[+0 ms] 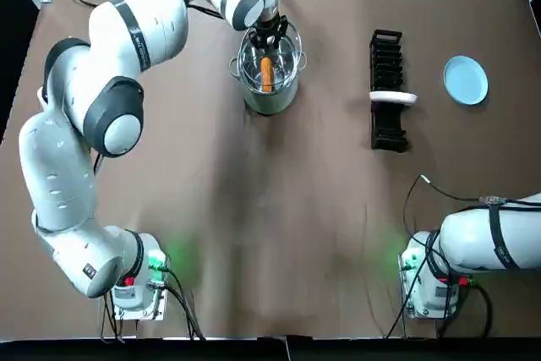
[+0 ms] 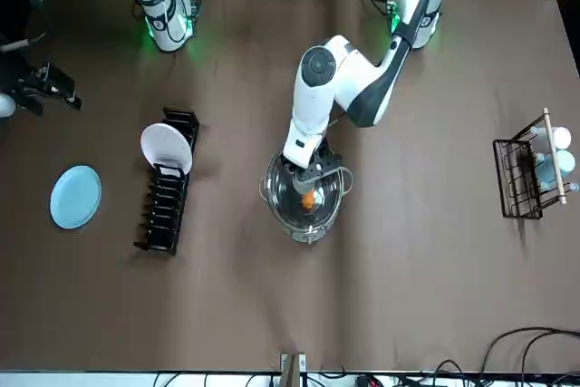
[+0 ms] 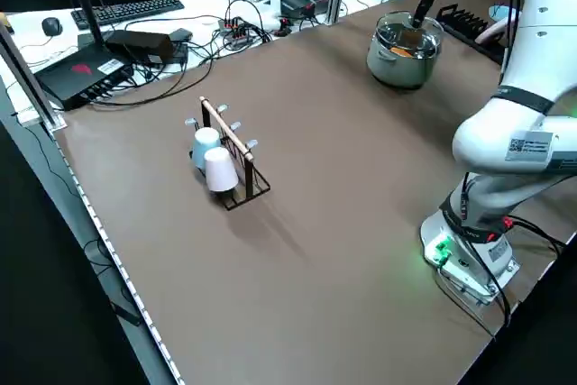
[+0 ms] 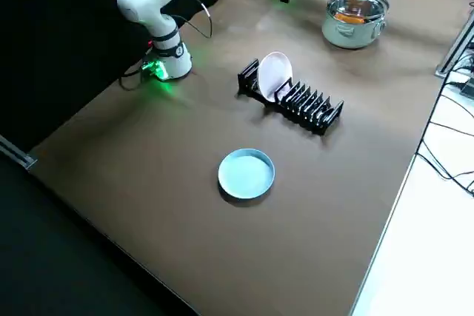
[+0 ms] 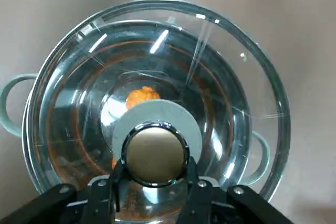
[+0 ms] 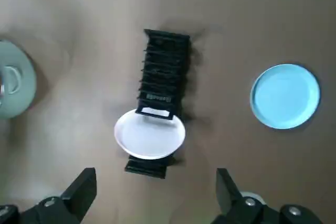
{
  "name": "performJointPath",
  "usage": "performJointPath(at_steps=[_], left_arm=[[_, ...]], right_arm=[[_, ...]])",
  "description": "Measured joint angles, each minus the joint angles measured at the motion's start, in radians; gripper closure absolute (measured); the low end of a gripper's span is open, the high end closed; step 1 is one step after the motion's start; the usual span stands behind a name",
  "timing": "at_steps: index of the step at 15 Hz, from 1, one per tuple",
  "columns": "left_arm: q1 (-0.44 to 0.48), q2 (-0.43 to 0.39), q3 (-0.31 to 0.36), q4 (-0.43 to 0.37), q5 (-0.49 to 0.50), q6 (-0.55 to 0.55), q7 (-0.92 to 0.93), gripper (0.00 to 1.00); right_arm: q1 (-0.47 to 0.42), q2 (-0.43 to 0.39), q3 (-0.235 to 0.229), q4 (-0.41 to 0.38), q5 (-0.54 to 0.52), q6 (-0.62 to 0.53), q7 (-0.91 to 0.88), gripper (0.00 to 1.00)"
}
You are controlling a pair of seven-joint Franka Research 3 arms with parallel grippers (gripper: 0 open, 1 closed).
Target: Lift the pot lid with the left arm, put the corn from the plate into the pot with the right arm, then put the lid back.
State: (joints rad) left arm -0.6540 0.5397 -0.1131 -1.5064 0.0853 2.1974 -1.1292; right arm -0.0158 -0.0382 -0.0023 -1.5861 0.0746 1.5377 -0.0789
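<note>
Lid (image 5: 210,77) knob pinched betw. left pincer (image 5: 155,182) tips, over pot (image 1: 269,101) w/ corn (image 1: 266,73) inside; right pincer (image 6: 156,184) wide.

Left arm (image 1: 101,107): glossy white rounded shells, dark grey joint caps, thin black bands. Right arm (image 1: 490,238): same white, black band. Bases (image 1: 139,281) lit green, black cables (image 1: 182,310) trailing. Left gripper (image 5: 155,179) black. Printed label (image 3: 523,144) on one link.

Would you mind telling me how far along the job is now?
Corn already lies in the pot; the blue plate is bare. Left gripper holds the lid by its knob over the pot. Left: seat and release it. Right gripper is parked, jaws open.
</note>
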Motion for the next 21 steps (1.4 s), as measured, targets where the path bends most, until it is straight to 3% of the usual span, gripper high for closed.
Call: performJointPath(at_steps=[21], left_arm=[[-0.009,0.004,-0.001,-0.002,-0.027,-0.058,0.000,0.55]], right_arm=[[-0.013,-0.039,-0.001,-0.016,-0.034,-0.015,0.004,0.00]])
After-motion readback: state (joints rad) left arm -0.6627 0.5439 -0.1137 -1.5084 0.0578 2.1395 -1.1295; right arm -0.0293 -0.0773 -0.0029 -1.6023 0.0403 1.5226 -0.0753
